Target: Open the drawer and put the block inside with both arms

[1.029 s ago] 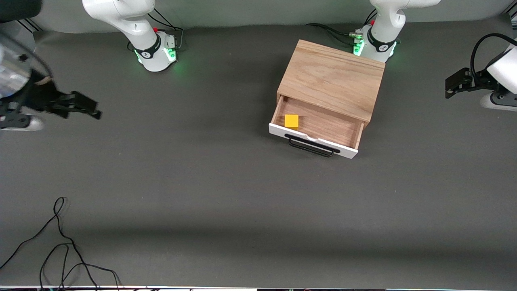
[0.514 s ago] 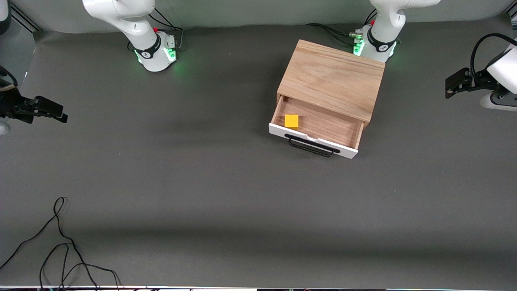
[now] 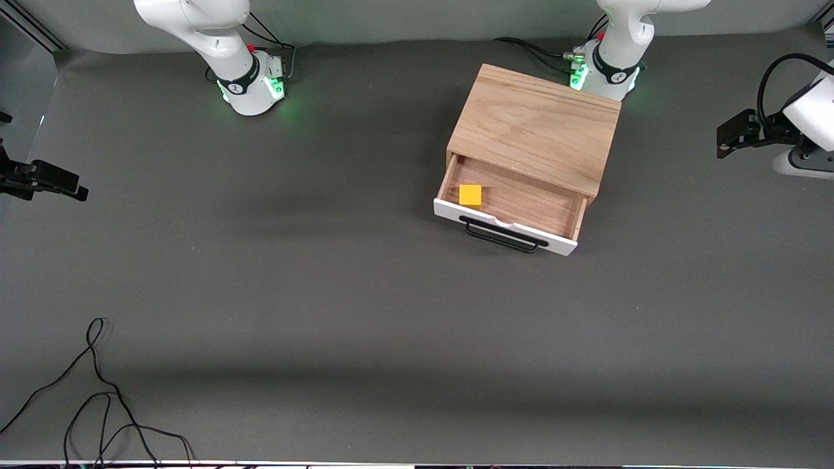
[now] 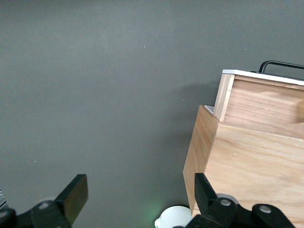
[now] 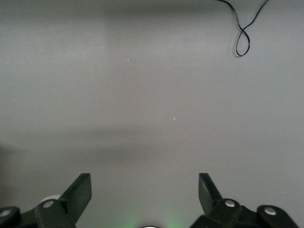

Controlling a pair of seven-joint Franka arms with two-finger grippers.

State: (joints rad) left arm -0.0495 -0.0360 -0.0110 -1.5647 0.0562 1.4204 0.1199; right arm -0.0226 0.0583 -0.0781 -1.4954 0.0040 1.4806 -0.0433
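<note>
- Sitting pulled out of the wooden box (image 3: 537, 127), the drawer (image 3: 515, 203) shows in the front view at the upper right of the middle, its white panel and black handle (image 3: 503, 236) turned toward the camera.
- In that view the block (image 3: 470, 195) rests inside the drawer, in the corner toward the right arm's end, just beside the white panel; by the look of it the placing is done, and that would explain why both arms stand well apart from the box.
- At the picture's left edge the right gripper (image 3: 45, 179) hangs over the counter (image 3: 326, 293); at the right edge the left gripper (image 3: 739, 133) hangs likewise, each carrying nothing.
- A loose cable (image 3: 98, 384) lies at the lower left.
- From the left wrist view, the left gripper's fingers (image 4: 73, 197) stand apart with nothing between them, above bare counter beside the box.
- From the right wrist view, the right gripper's fingers (image 5: 78, 192) are likewise spread wide and bare, pointing down at empty counter.
</note>
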